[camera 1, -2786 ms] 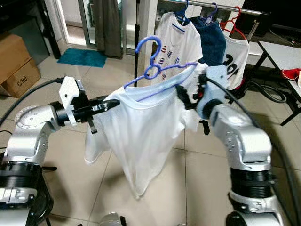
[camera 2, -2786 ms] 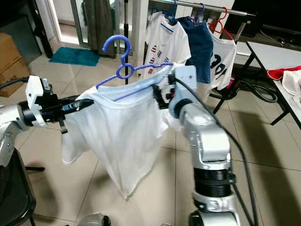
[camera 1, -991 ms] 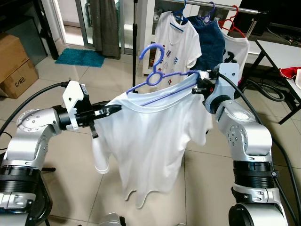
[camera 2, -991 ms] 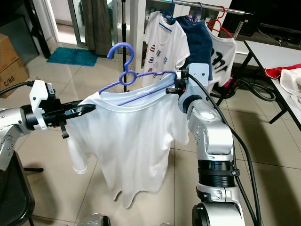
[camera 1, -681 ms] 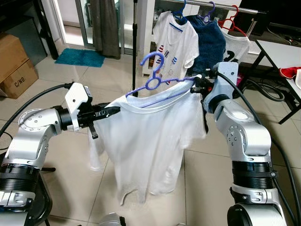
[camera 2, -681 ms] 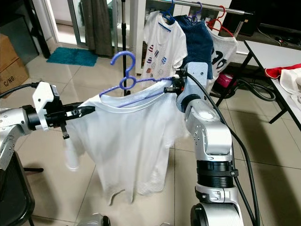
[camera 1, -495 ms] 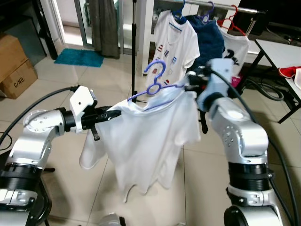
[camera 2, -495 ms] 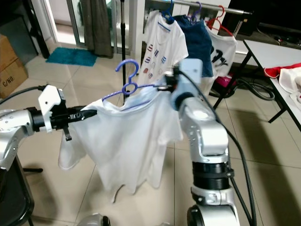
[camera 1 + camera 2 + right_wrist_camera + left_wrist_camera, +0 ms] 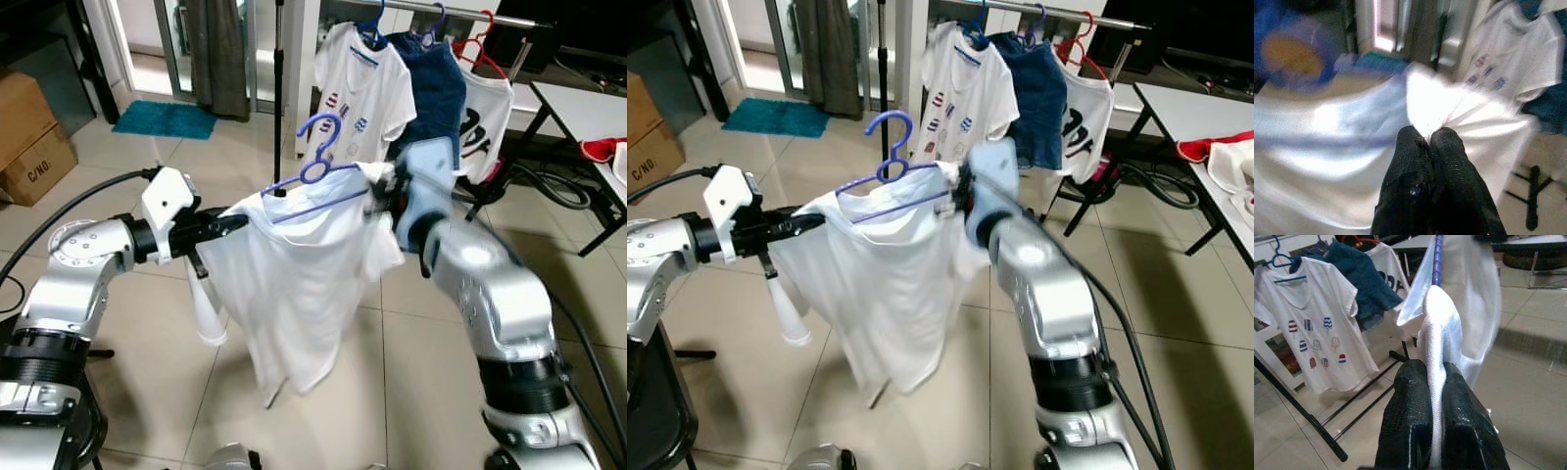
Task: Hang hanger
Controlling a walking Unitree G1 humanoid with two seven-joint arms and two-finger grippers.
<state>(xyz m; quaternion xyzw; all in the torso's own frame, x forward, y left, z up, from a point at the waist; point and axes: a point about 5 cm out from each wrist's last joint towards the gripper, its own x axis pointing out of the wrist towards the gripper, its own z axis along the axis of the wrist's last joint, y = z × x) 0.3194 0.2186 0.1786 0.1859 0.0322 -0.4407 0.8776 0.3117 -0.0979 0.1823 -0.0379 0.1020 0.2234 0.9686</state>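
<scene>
Short of the rail (image 9: 460,12), my pincers (image 9: 1434,382) (image 9: 1428,142) pinching the shirt (image 9: 294,284) shoulders have drawn closer, slackening it on its hanger (image 9: 318,166).

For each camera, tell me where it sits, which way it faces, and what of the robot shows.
Left and right eye views: on the head, looking forward and down at both arms holding the white shirt on the blue hanger.
Left wrist view: along the left gripper, pinching shirt fabric.
Right wrist view: along the right gripper, pinching fabric.
Shared: the shirt.

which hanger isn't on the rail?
The purple hanger carrying the plain white t-shirt, held between both tools. The blue, purple and red ones hang on the rail.
</scene>
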